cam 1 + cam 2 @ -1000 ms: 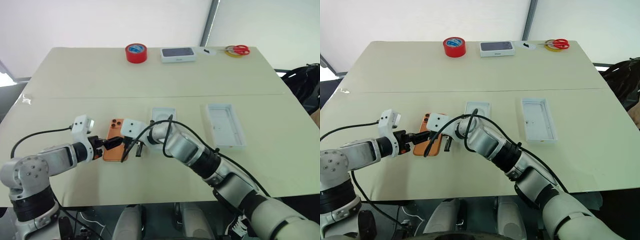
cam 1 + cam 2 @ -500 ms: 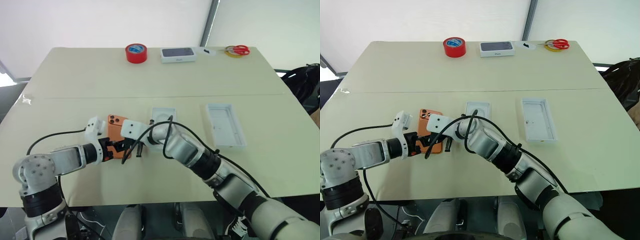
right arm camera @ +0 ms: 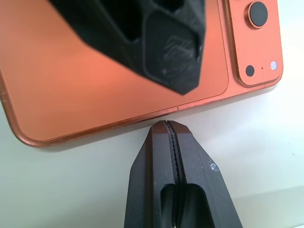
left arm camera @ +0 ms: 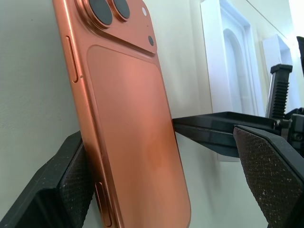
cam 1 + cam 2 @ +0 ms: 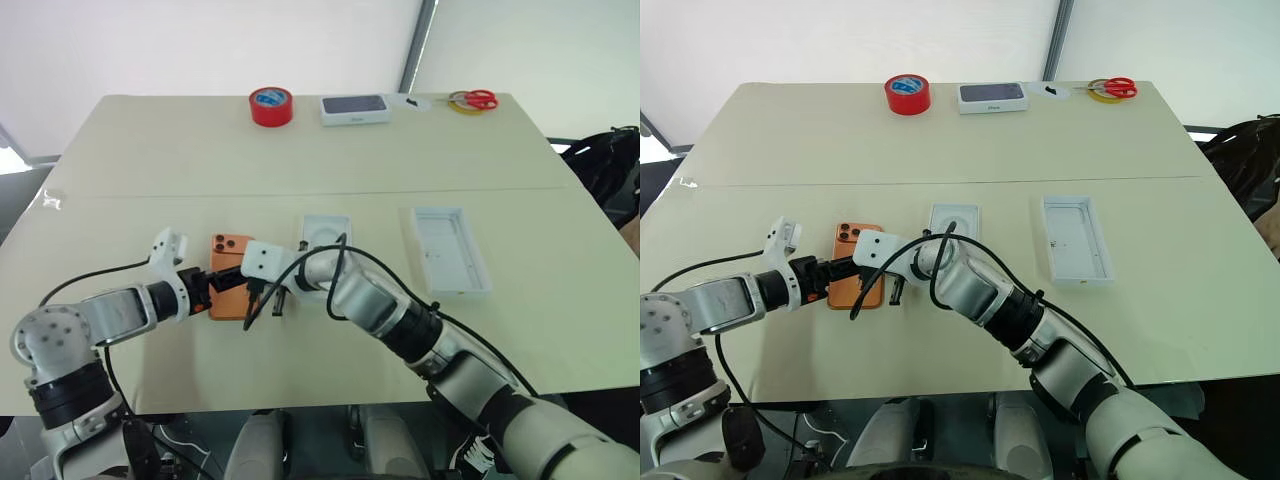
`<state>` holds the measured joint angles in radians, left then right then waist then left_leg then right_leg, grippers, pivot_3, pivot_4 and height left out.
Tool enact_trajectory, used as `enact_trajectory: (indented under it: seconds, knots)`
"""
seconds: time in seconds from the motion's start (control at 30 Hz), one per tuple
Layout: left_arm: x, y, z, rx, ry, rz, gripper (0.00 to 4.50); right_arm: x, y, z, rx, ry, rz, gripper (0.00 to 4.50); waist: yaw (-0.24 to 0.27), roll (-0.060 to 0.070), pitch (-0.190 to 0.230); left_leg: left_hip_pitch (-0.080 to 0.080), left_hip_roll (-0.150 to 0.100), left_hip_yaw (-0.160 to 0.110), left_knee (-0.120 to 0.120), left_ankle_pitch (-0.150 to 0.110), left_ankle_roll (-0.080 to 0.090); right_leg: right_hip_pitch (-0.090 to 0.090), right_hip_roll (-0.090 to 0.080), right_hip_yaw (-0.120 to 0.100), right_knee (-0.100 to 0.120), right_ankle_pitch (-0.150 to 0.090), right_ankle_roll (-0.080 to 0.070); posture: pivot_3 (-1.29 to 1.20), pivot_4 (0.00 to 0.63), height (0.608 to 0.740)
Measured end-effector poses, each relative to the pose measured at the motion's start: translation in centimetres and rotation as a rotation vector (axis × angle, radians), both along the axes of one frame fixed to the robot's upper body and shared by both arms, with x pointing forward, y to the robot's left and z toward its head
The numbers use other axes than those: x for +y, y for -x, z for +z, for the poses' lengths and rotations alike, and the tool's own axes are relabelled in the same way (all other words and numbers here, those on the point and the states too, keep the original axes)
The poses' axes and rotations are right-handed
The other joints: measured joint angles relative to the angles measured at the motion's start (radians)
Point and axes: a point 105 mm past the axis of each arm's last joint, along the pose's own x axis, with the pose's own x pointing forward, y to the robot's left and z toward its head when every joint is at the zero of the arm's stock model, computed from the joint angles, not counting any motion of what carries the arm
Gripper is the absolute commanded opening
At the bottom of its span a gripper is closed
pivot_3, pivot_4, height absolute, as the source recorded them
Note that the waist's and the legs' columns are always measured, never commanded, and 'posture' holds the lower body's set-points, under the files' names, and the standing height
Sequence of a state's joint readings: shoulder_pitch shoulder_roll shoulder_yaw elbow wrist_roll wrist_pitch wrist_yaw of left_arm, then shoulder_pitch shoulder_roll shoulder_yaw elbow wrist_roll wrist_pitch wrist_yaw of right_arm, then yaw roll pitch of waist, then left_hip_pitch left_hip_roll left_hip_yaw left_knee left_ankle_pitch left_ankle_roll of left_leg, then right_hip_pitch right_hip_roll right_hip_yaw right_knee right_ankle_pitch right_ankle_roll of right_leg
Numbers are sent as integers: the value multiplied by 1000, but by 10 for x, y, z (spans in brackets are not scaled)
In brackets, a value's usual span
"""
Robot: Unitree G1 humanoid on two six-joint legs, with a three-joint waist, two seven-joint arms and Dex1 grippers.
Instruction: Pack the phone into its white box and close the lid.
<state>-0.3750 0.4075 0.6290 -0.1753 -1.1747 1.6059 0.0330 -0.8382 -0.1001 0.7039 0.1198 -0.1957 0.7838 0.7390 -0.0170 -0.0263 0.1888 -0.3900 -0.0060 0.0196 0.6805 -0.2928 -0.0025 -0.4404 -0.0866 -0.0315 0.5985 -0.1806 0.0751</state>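
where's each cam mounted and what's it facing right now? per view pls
Left eye and right eye views: on the head, looking forward and down over the table; both arms show, meeting at the phone.
Left wrist view: along the left gripper, its open fingers astride the phone.
Right wrist view: along the right gripper, shut, tips at the phone's long edge.
Shared: the orange phone, in all views.

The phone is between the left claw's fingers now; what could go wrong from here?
1. The left claw is open around the phone; one pad touches an edge, the other is apart, so closing may push it sideways.
2. The shut right claw sits at the phone's edge and may block it.
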Motion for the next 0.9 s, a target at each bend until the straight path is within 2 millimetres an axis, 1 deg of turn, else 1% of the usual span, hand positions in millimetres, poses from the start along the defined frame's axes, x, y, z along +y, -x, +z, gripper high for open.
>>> enact_trajectory:
  seconds: [0.03, 0.07, 0.17, 0.43, 0.5, 0.53, 0.57, 0.6, 0.63, 0.7, 0.77, 0.83, 0.87, 0.9]
  knots:
    - [4, -1, 0, 6, 11, 20, 3649, 0, 0, 0, 1, 0, -1, 0, 0, 0, 0, 0, 0, 0, 0, 0, 0, 0, 0, 0, 0, 0, 0, 0, 150, 732]
    - [7, -2, -2, 14, 13, 38, 3208, 0, 0, 0, 2, 0, -1, 0, 0, 0, 0, 0, 0, 0, 0, 0, 0, 0, 0, 0, 0, 0, 0, 0, 150, 732]
    - [12, -2, -6, 37, 9, 65, 1676, 0, 0, 0, 0, -1, -1, 0, 1, 0, 0, 0, 0, 0, 0, 0, 0, 0, 0, 0, 0, 0, 0, 0, 150, 732]
    - [13, 0, -5, 39, 36, 71, 1676, -5, -1, 1, 1, 4, -13, 0, 2, 0, 0, -1, 0, 0, 0, 0, 0, -1, -1, 0, 0, 0, 0, 0, 150, 732]
    - [15, 1, -7, 49, 41, 80, 1124, -8, -2, 3, 0, 4, -20, 0, 3, 0, 0, -1, 0, 0, 0, 0, 0, -1, -1, 0, 0, 0, 0, 0, 150, 732]
    - [16, 1, -7, 55, 46, 85, 972, -12, -3, 4, 2, 0, -27, 0, 4, 0, 0, -1, 0, 0, 0, 0, 0, -1, -1, 0, 0, 0, 0, 0, 150, 732]
    - [15, 1, -4, 41, 77, 81, 523, -16, -5, 7, 9, -11, -37, 0, 5, 0, 0, -1, 0, 0, 0, 0, 0, -1, -1, 0, -1, 0, 0, 0, 150, 732]
    - [13, 1, 2, 13, 109, 66, 166, -22, -6, 12, 10, -27, -44, 0, 7, -1, 0, -1, -1, 0, 0, 0, 0, -1, -1, -1, -1, 0, 0, 0, 150, 732]
    - [10, 0, 7, -6, 133, 49, 35, -25, -6, 18, 3, -46, -44, 0, 6, -1, 0, -1, -1, 0, 0, 0, 0, 0, -2, -1, -1, 0, -1, 0, 150, 732]
    - [10, 0, 8, -8, 135, 56, 35, -31, -5, 33, -11, -105, -31, 0, 4, -1, 0, -1, -1, 0, -1, 0, 0, -1, -2, -1, -1, 0, 0, 0, 150, 732]
    - [10, -1, 8, -9, 156, 72, 35, -36, -3, 49, -20, -200, -14, 0, 4, -1, 0, -1, 0, 0, -1, 0, 0, -1, -1, -1, -1, 1, 1, 0, 150, 732]
    - [12, -6, 11, -18, 190, 114, 35, -45, 1, 68, -56, -294, 17, 0, 5, -1, 1, -1, 0, 0, -1, 0, 0, -1, -1, -1, -1, 1, 1, 0, 150, 732]
    - [12, -9, 15, -28, 212, 137, 35, -51, 2, 76, -73, -322, 31, 0, 7, -2, 1, -1, 0, 0, -1, 0, 0, -1, -2, -1, -1, 1, 1, 0, 150, 732]
    - [11, -12, 22, -48, 246, 154, 35, -62, 2, 82, -87, -340, 38, 0, 11, -2, 1, -2, 0, 0, -1, 0, 0, -1, -2, -1, -2, 1, 1, 0, 150, 732]
